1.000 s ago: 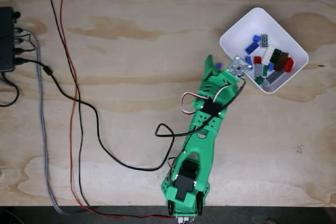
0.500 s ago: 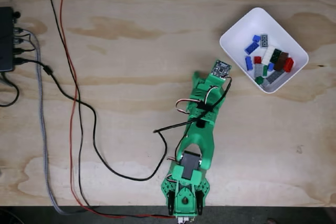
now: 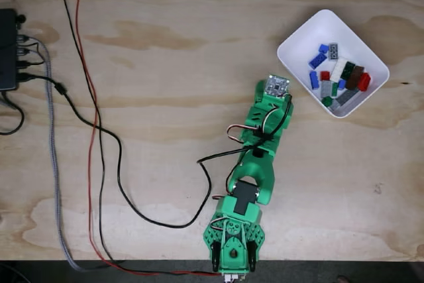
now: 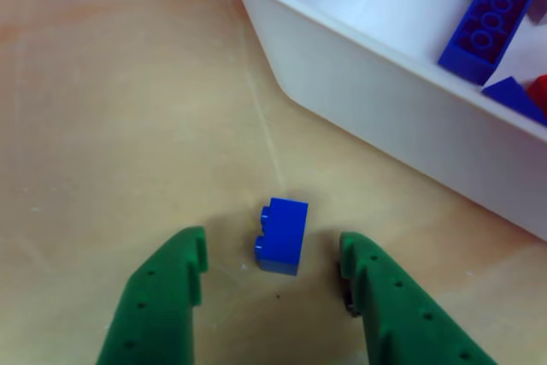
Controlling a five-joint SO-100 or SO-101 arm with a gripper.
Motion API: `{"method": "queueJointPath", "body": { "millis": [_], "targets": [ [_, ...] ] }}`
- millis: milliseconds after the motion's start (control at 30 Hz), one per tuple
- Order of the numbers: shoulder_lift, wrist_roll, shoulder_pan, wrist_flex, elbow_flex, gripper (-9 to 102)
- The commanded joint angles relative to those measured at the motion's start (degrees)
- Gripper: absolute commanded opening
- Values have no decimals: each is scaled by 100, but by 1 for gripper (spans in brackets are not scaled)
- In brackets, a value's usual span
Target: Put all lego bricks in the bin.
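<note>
one small blue lego brick [image 4: 281,235] lies on its side on the wooden tabletop [image 4: 111,108], outside the bin [image 4: 402,117] and near its white wall. in the other view its studs, two of them visible, point to the left, and its long axis runs from near to far, only a little tilted to the right. it sits between the two green fingers [image 4: 162,297] of the pincer [image 4: 272,267], apart from both; the pincer is partly open and holds nothing. in this same view the bin fills the upper right corner, and inside it i can see three blue pieces [image 4: 485,16] and a small part of a red one [image 4: 538,91] at the right edge. in the fixed view the green arm [image 3: 255,157] stretches from the bottom edge of the tabletop up and to the right, with a small circuit board [image 3: 277,85] on its end, close to the lower left side of the bin [image 3: 296,39]. the bin stands turned like a diamond, with its long axis going from upper left to lower right. the lego bricks [image 3: 338,74] in it lie in the lower half, in a loose heap; i count about twelve: around four blue, two red, two green, some grey, one white and one brown, but they are too small to count exactly. on the left of the tabletop run a few cables, one red [image 3: 86,84], one black [image 3: 119,157] and one grey braided [image 3: 53,150].
</note>
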Motion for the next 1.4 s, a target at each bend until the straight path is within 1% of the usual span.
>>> {"method": "queueJointPath", "body": {
  "millis": [0, 100, 167, 300, 533, 633, 733, 833, 867, 900, 933, 1000, 1133, 1267, 1367],
  "targets": [
    [105, -18, 44, -97, -79, 12],
    [141, -9, 26, -26, -62, 7],
    [158, 26, 9, -35, -26, 10],
    [193, 53, -9, -53, 53, 10],
    [246, 149, 0, -141, 97, 0],
    [378, 334, 35, -158, 70, 0],
    [782, 598, -26, -9, 123, 0],
    [1310, 756, -149, 501, 167, 0],
    [1397, 782, -167, 492, 237, 3],
    [1406, 817, -176, 369, 299, 10],
    [1354, 817, -167, 308, 308, 13],
    [1116, 782, -141, 220, 229, 16],
    [396, 694, -35, 167, -114, 18],
    [-334, 519, 88, -308, -246, 18],
    [-633, 475, 132, -431, -343, 18]
  ]
}}
